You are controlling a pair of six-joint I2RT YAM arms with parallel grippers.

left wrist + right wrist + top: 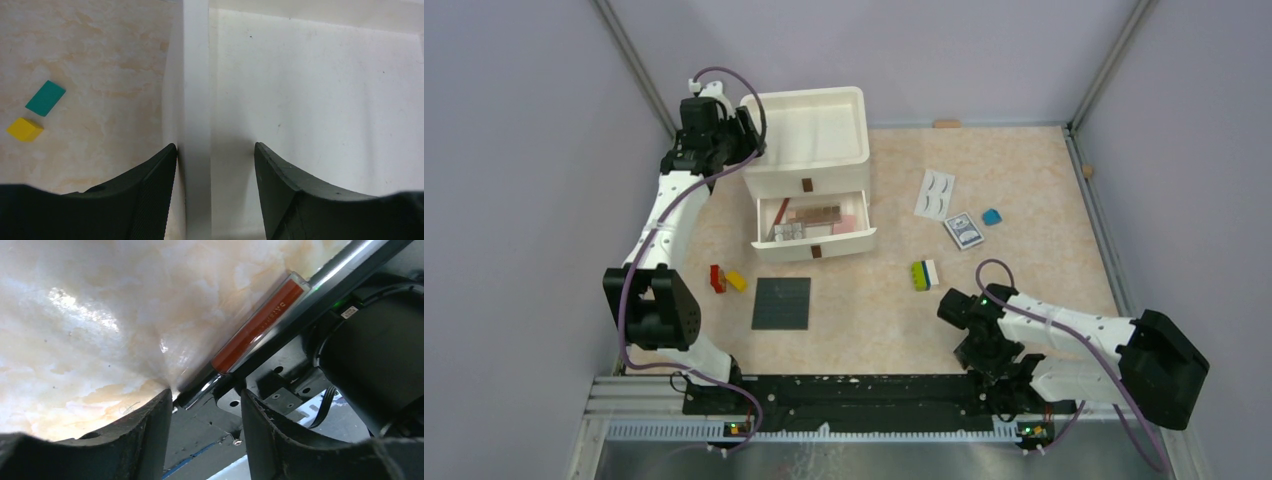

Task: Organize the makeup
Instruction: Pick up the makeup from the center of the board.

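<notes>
A white drawer box (809, 150) stands at the back, its lower drawer (814, 232) open with a brown palette (814, 214), a pink compact and small items inside. My left gripper (746, 128) is open and straddles the left wall (196, 100) of the box's top tray; in the left wrist view (216, 146) one finger is outside, one inside. A red tube (257, 325) with a dark cap lies against the black base rail. My right gripper (972, 350) is open, its tips (206, 392) at the tube's cap end. A white eyelash card (935, 193) lies right of the box.
A dark patterned card (963, 231) and a small teal piece (991, 216) lie near the eyelash card. Red (717, 279), yellow (737, 282) and green-yellow bricks (921, 274) and a dark studded plate (782, 303) lie mid-table. Teal (45, 98) and yellow blocks (24, 129) lie left of the box.
</notes>
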